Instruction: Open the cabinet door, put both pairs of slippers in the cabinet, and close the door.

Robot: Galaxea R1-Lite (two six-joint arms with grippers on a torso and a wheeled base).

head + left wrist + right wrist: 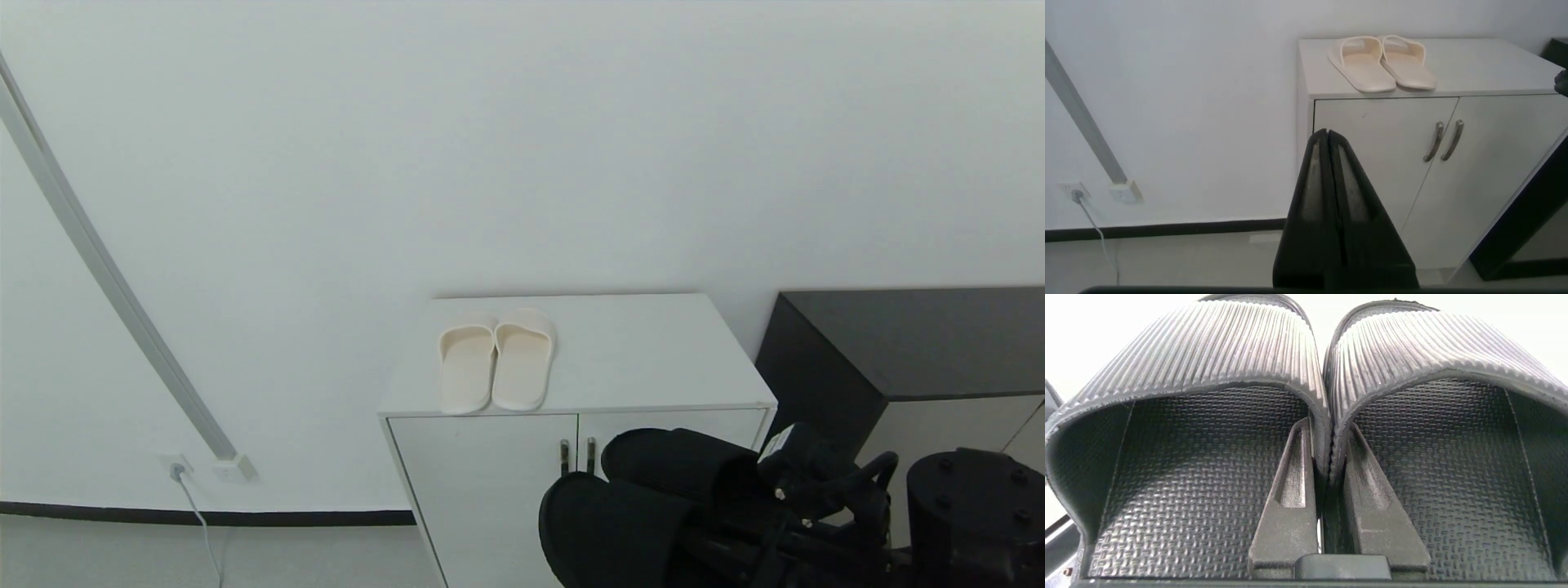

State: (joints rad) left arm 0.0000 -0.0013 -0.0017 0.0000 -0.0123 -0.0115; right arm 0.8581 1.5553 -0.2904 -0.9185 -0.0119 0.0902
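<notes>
The white cabinet (637,351) stands against the wall with both doors (482,482) closed, so I judge the step in hand is the opening of a door. The two slim metal handles (565,456) sit side by side at the middle seam.

The left gripper (1328,139) hangs in front of the cabinet, lower than the handles, and its fingers are pressed together with nothing between them. To do the step well, I think it should spread its fingers first, come to the nearer handle from the front, close around the bar and pull along the arc of the hinge, not straight back.

The right gripper (1320,437) holds the black slippers (653,490) in front of the right door, its fingers pinching the two inner side walls together. It is better to keep this load away from the swinging door.

The black slippers have ribbed straps and a textured footbed, and look soft and rubbery. The cream slippers (495,359) lie flat on the cabinet top, near its front edge, the two touching, toes toward the wall.
</notes>
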